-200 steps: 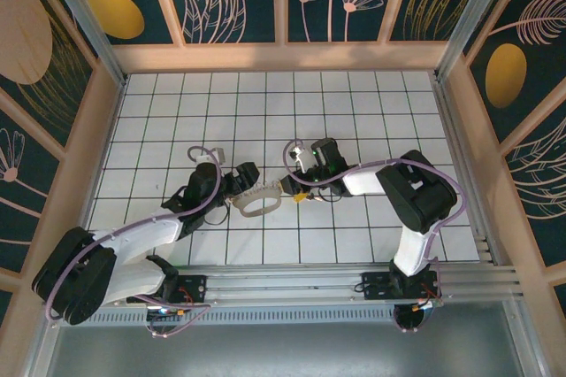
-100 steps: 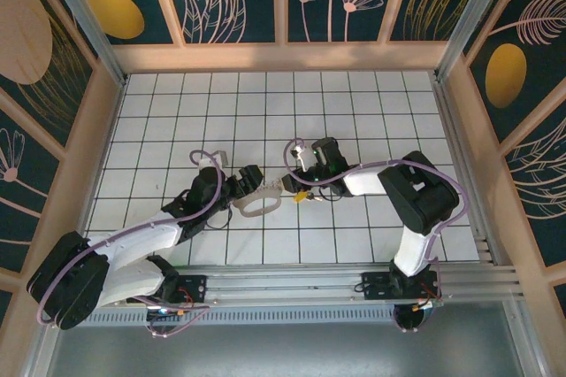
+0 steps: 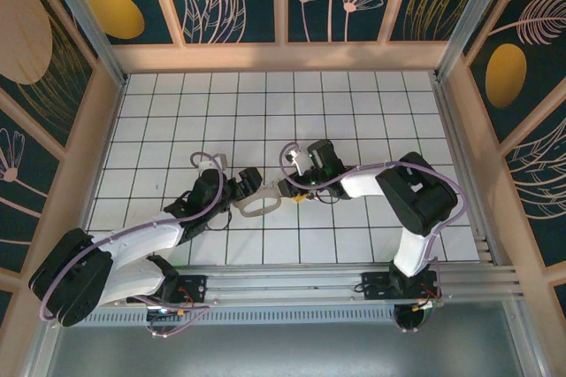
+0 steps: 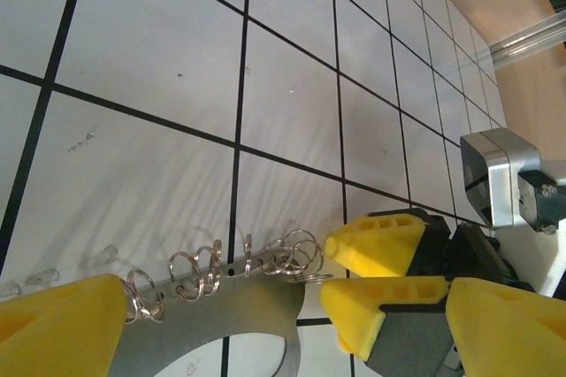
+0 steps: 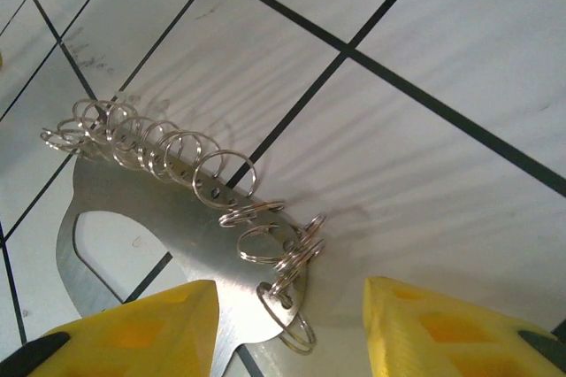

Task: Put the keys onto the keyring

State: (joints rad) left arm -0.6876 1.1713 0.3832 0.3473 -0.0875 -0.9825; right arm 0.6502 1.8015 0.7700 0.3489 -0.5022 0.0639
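Keyring [image 5: 168, 218] lies on the tiles between your arms. Both pincers are apart, right gripper [image 5: 292, 306] straddling its ringed end, left gripper [image 4: 283, 315] around the plate. Looks like alignment; next, nip one split ring.

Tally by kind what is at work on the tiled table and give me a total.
Grippers: 2, the left gripper and the right gripper
Keyring: 1, the keyring, a flat metal plate with wire rings along one edge
Total: 3
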